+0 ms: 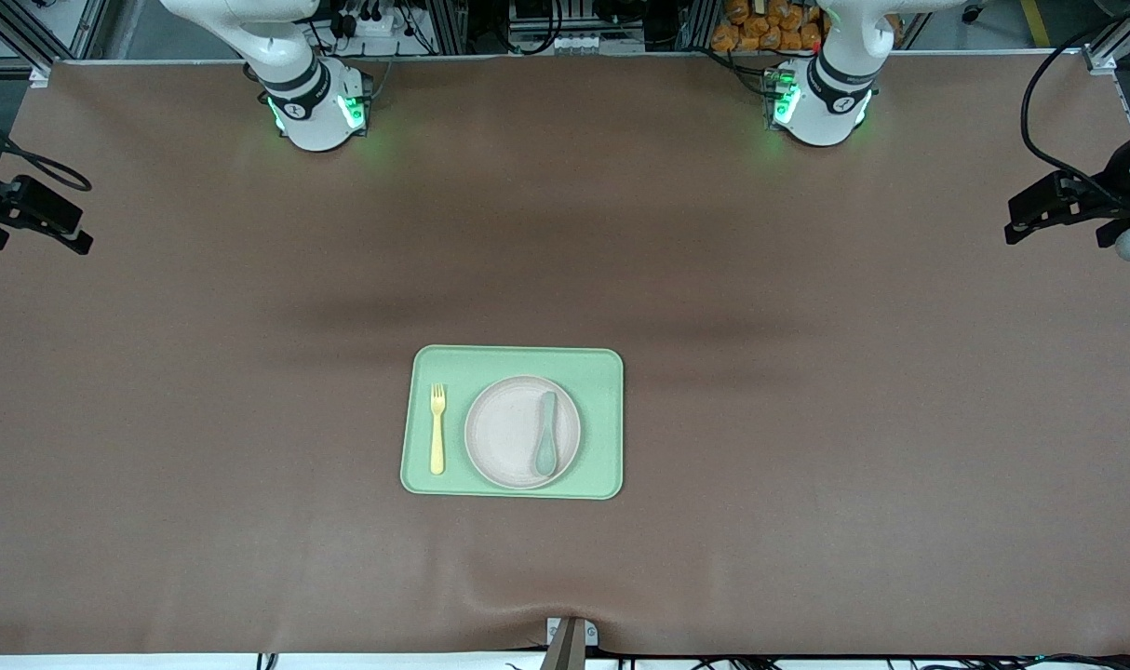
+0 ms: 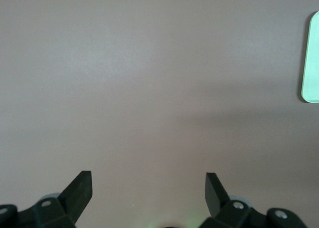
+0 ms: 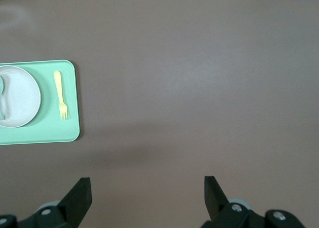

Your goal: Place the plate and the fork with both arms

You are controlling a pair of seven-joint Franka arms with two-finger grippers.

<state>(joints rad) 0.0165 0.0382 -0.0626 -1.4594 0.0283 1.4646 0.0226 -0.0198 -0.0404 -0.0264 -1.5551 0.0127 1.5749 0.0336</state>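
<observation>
The pale beige-pink plate (image 1: 522, 433) lies on the light-green tray (image 1: 602, 372) in the middle of the table, with a teal-green spoon (image 1: 546, 433) on it. The pale-yellow fork (image 1: 437, 429) lies on the tray beside the plate, toward the right arm's end. The right wrist view shows the plate (image 3: 22, 96), fork (image 3: 60, 94) and tray (image 3: 70, 123). My right gripper (image 3: 147, 188) is open and empty, high over bare table. My left gripper (image 2: 148, 184) is open and empty over bare table; only a tray corner (image 2: 311, 63) shows in its view. Both grippers are at the side edges of the front view.
The brown table cover (image 1: 807, 419) spreads all around the tray. The two arm bases (image 1: 318, 107) (image 1: 821, 102) stand at the edge farthest from the front camera. My black grippers (image 1: 34, 219) (image 1: 1077, 205) stick in at both ends of the table.
</observation>
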